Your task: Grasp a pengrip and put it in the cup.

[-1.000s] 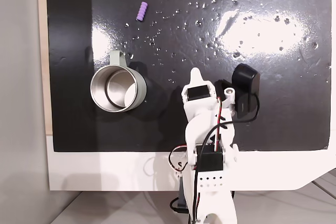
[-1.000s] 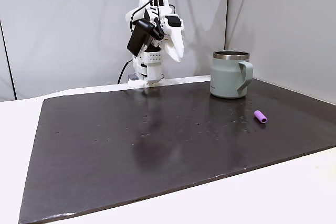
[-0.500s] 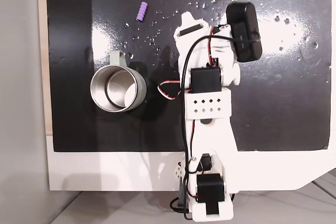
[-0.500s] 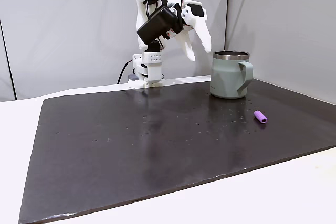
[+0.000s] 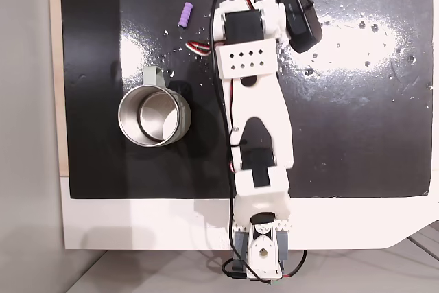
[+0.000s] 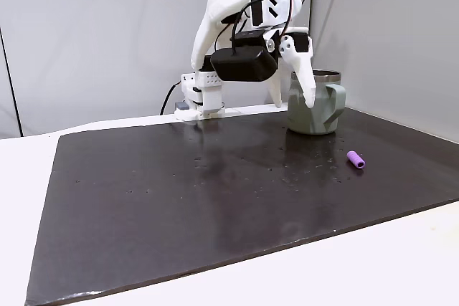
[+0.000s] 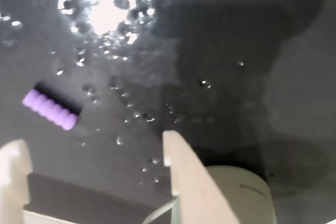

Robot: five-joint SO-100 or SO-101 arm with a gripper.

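Pengrip (image 7: 51, 109) loose on black bench (image 5: 357, 135), well apart from cup (image 5: 152, 116), beyond its handle side. Tool (image 7: 94, 156) spread wide, empty, above bench beside pengrip. Risk: small ribbed cylinder rolling off if nudged by one finger during closing

The cup (image 6: 315, 102) stood on the dark mat (image 6: 215, 198) just beside the raised gripper (image 6: 294, 91), the one bulky obstacle. Around the pengrip (image 6: 356, 160) the mat lay bare, with open room on every side.
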